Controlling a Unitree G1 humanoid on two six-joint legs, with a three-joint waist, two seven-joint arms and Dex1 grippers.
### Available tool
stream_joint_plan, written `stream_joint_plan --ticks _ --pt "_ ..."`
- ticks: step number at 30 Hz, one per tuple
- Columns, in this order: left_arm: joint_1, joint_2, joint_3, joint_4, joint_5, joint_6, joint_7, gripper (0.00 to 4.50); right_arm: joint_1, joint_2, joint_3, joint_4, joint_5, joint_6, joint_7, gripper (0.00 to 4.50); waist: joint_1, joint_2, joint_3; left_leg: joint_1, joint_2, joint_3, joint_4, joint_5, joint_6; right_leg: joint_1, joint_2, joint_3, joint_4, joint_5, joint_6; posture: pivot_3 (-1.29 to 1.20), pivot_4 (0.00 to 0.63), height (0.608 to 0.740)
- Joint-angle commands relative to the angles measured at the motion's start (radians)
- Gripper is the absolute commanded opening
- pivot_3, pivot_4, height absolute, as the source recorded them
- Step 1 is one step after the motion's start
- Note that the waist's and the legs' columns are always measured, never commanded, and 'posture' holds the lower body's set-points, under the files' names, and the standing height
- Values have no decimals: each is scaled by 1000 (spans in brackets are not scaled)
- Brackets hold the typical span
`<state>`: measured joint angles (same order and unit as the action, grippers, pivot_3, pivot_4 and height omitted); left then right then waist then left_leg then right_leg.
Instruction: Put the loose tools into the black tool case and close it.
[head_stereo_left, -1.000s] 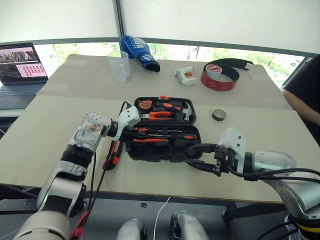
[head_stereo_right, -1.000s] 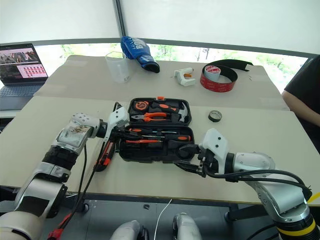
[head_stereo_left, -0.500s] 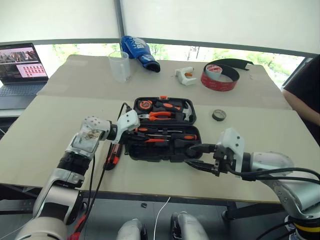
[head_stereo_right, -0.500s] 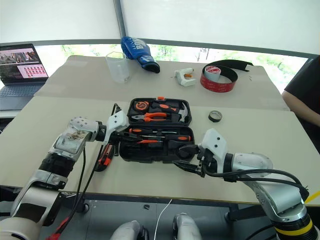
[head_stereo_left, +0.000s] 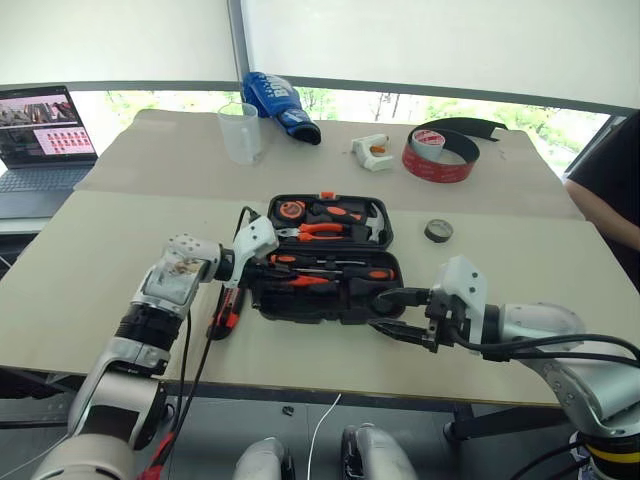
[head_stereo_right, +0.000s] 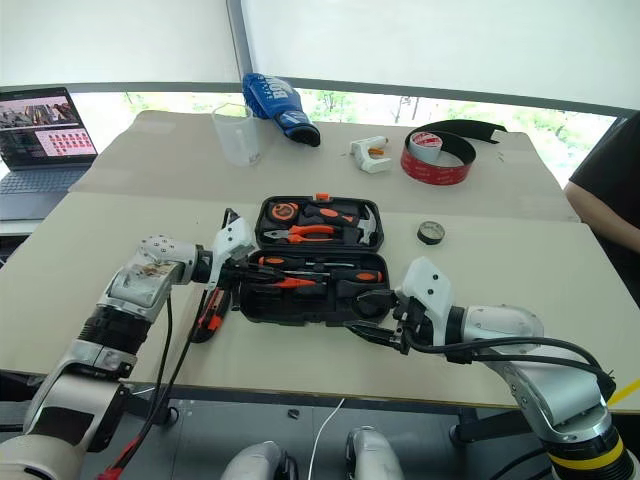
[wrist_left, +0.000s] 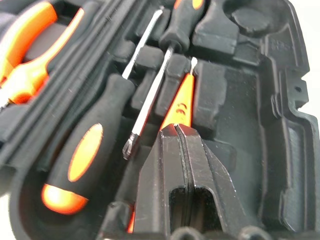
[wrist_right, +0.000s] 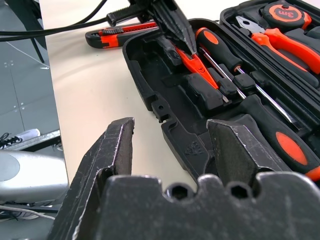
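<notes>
The flat black plastic tool case (head_stereo_left: 328, 262) lies open on the beige counter (head_stereo_left: 120, 250), two orange-and-black-handled screwdrivers (wrist_left: 80, 150) in its moulded slots. The left gripper (wrist_left: 176, 131), fingers clenched, presses on the slim all-orange screwdriver (wrist_right: 192, 60) inside the case. The right gripper (wrist_right: 170, 145) hovers released at the case's near corner. The orange-black utility knife (head_stereo_left: 226, 310) lies beside the case; the small black tape roll (head_stereo_left: 437, 230) sits apart.

Silver-white arms, black cables, 2 black-fingered grippers.

case (head_stereo_left: 325, 262) open; l gripper (head_stereo_left: 262, 268) over left slots, right side free.
</notes>
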<state>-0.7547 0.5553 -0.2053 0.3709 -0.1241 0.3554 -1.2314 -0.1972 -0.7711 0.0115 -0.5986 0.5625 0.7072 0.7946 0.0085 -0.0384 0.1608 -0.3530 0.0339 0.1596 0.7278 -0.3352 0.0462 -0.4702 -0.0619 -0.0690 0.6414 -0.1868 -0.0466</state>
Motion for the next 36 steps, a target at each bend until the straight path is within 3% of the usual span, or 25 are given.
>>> stream_joint_plan --ticks 1,2,5,10,14,16,21,26,31,36 --pt "24 41 81 -110 -43 46 41 17 -45 0 -3 -15 -4 -26 8 3297 -4 0 0 0 0 0 0 0 0 0 0 0 0 0 0 0 150 730" --pt "37 51 108 -141 -56 75 62 17 -57 -1 -4 -10 2 -23 14 3297 -5 0 0 0 0 0 0 0 0 0 0 0 0 0 0 0 150 730" --pt "191 126 280 -357 -108 225 175 749 -132 3 4 39 21 -20 50 3297 -24 0 0 0 1 0 0 0 0 -1 0 1 1 0 0 0 150 730" --pt "591 197 580 -739 -151 415 288 2603 -215 15 68 126 -13 -69 129 3297 -27 0 0 1 2 -1 -2 0 -1 -1 0 3 1 0 -1 0 150 730" --pt "867 186 809 -889 -160 476 333 4021 -259 26 112 172 -31 -109 191 3297 -17 0 0 1 2 0 -2 -1 -2 -2 -1 1 0 -1 -1 0 150 730" --pt "965 172 884 -935 -177 485 343 4500 -280 32 133 198 -46 -133 223 3297 -7 0 0 1 2 -1 -2 -1 -2 -2 -4 1 0 -2 -1 0 150 730" --pt "993 149 892 -1060 -254 573 413 4500 -308 49 152 238 -59 -151 259 3297 13 1 0 1 0 -1 -2 -1 -2 -1 -14 -2 1 -2 1 0 150 730" --pt "845 122 750 -1171 -321 795 576 4500 -299 57 152 226 -64 -145 260 3297 7 1 0 1 -1 -1 -2 -1 -2 0 -13 -2 1 0 -1 0 150 730" --pt "669 64 608 -1138 -310 1038 745 4500 -266 52 140 179 -66 -132 232 3297 1 1 -1 2 -1 -1 -3 0 -4 0 -10 -2 3 0 -2 0 150 730" --pt "606 53 459 -1048 -275 1061 821 4500 -234 47 128 133 -67 -125 196 3297 -5 1 -1 9 -1 1 -9 2 -6 2 -8 0 3 -1 -3 0 150 730"
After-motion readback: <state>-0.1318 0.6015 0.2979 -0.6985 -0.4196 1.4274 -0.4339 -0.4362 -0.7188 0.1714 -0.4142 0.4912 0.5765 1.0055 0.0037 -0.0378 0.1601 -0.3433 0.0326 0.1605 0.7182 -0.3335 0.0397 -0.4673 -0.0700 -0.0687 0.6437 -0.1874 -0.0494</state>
